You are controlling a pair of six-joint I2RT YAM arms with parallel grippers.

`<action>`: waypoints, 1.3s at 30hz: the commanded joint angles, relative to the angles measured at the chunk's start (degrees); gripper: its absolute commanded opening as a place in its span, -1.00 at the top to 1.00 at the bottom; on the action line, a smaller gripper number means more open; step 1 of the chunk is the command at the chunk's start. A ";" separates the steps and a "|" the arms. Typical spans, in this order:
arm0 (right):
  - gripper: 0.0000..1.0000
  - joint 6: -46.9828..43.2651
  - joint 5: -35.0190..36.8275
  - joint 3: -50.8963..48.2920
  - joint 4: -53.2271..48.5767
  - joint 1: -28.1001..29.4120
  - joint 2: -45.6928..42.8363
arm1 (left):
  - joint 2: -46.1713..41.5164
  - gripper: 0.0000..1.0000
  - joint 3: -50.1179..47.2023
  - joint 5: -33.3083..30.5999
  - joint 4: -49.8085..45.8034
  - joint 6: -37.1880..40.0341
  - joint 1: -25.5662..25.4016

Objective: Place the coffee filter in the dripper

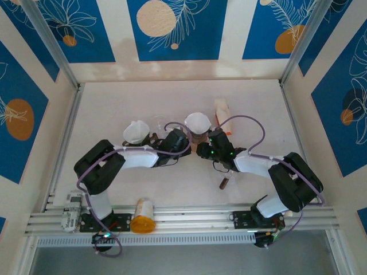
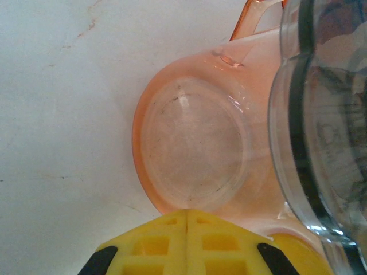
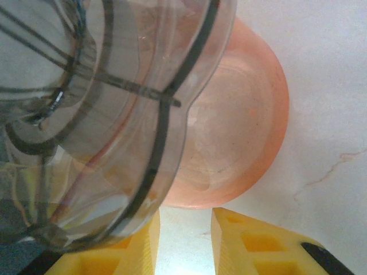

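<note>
Top external, frame centre: filter [image 1: 196, 121] looks seated in dripper [image 3: 86, 114], left jaws pressed together, right jaws slightly spread, only withdrawal remains.

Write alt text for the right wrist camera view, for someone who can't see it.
A clear ribbed dripper looms across the upper left, overlapping a translucent orange cup that stands on the white table. At the bottom edge, the right gripper shows its yellow fingers slightly apart.
</note>
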 commanded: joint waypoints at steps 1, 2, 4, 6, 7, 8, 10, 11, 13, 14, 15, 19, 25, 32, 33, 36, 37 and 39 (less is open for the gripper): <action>0.31 -0.53 -0.81 1.42 -0.21 0.36 -2.02 | 0.19 1.00 1.43 1.11 -0.89 1.10 0.42; 0.29 -0.31 -0.61 1.15 -0.66 0.50 -2.62 | -0.05 1.00 1.22 1.11 -0.96 0.99 0.42; 0.23 0.00 -0.18 0.75 -2.06 0.69 -4.06 | -0.66 1.00 0.61 1.04 -1.08 0.59 0.42; 0.21 0.34 0.63 0.32 -3.50 0.94 -5.29 | -1.12 1.00 -0.02 0.95 -1.07 0.40 0.42; 0.21 0.48 0.98 0.07 -4.18 1.15 -6.04 | -1.37 1.00 -0.27 0.95 -1.13 0.24 0.42; 0.19 0.64 1.40 -0.10 -4.97 1.20 -6.62 | -1.49 1.00 -0.45 0.95 -1.23 0.07 0.42; 0.11 1.34 2.45 -0.43 -7.07 1.55 -8.15 | -1.94 1.00 -1.05 0.91 -1.37 -0.46 0.34; 0.09 1.72 3.02 -0.64 -8.09 1.70 -9.03 | -2.29 1.00 -1.25 0.82 -1.33 -0.65 0.33; 0.03 2.09 4.07 -0.94 -9.75 2.14 -10.32 | -2.93 1.00 -1.92 0.61 -1.40 -0.94 0.33; 0.02 2.39 4.89 -0.94 -11.02 2.42 -10.92 | -3.26 1.00 -2.18 0.47 -1.71 -0.97 0.29; 0.01 2.66 5.34 -1.03 -12.16 2.54 -11.41 | -3.54 0.99 -2.36 0.34 -1.92 -1.11 0.26; -0.04 3.87 6.82 -1.51 -16.49 3.43 -14.37 | -5.28 0.91 -4.26 -0.11 -1.74 -2.11 0.34; -0.14 4.17 8.96 -1.99 -22.33 5.23 -22.19 | -9.58 0.76 -6.11 -0.54 -1.77 -2.44 -0.50; -0.16 4.52 9.56 -0.19 -32.31 7.33 -30.78 | -16.07 0.59 -7.99 -0.87 -2.39 -3.78 -3.82; -0.16 4.83 10.26 0.27 -34.46 7.85 -31.81 | -17.37 0.56 -8.41 -1.14 -2.60 -4.00 -4.48; -0.17 5.60 11.68 1.58 -39.97 8.76 -34.76 | -21.52 0.50 -9.44 -1.80 -4.12 -4.31 -6.75; -0.16 5.80 12.06 2.11 -41.72 8.85 -35.54 | -22.96 0.48 -9.56 -2.09 -4.71 -4.41 -7.53; -0.16 6.29 13.28 3.43 -45.50 9.26 -37.22 | -26.17 0.40 -9.94 -2.61 -5.70 -4.20 -9.59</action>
